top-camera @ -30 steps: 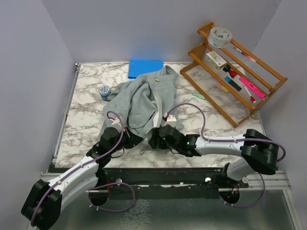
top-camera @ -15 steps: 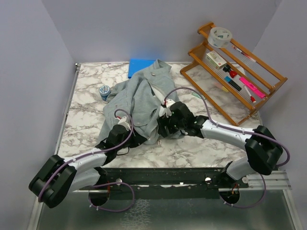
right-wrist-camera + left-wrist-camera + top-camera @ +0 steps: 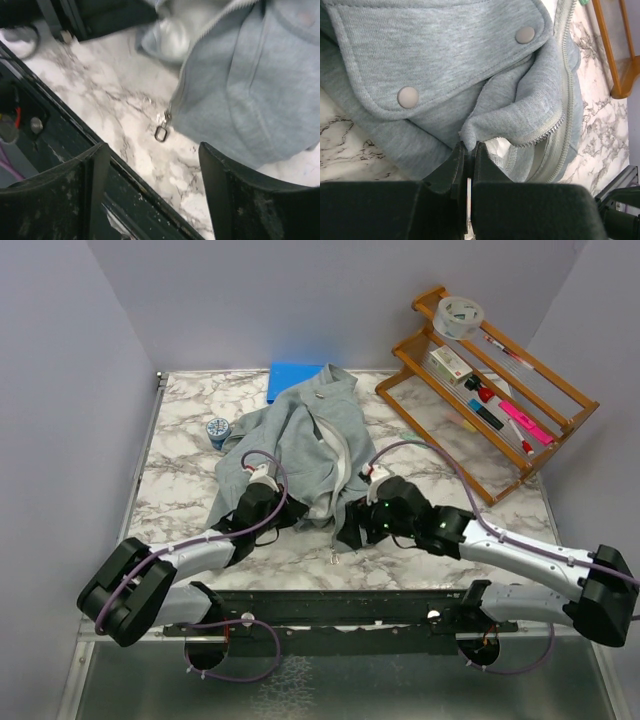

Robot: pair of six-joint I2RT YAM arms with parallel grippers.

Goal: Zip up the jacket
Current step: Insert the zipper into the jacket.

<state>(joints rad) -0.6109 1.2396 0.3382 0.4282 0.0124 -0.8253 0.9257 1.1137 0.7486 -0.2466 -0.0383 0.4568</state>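
Observation:
The light grey jacket (image 3: 300, 445) lies spread on the marble table, front open, hood toward the back. My left gripper (image 3: 274, 512) is shut on a fold of the jacket's bottom hem (image 3: 470, 134), beside the left row of zipper teeth (image 3: 540, 136). Two snap buttons (image 3: 408, 96) show on the flap above it. My right gripper (image 3: 350, 532) hovers open just off the jacket's lower right corner. Between its fingers in the right wrist view I see bare table and the metal zipper pull (image 3: 161, 133) at the end of the right zipper edge, untouched. That pull (image 3: 333, 558) also shows from above.
A wooden rack (image 3: 410, 350) with pens and a tape roll (image 3: 458, 316) stands at the back right. A blue pad (image 3: 295, 381) lies behind the jacket, and a small blue tin (image 3: 218, 431) lies to its left. The table's black front rail (image 3: 55, 125) runs just below the right gripper.
The left gripper has slid forward and right with the hem. The right gripper went over the jacket, then drew back toward the near edge. The jacket now lies straighter.

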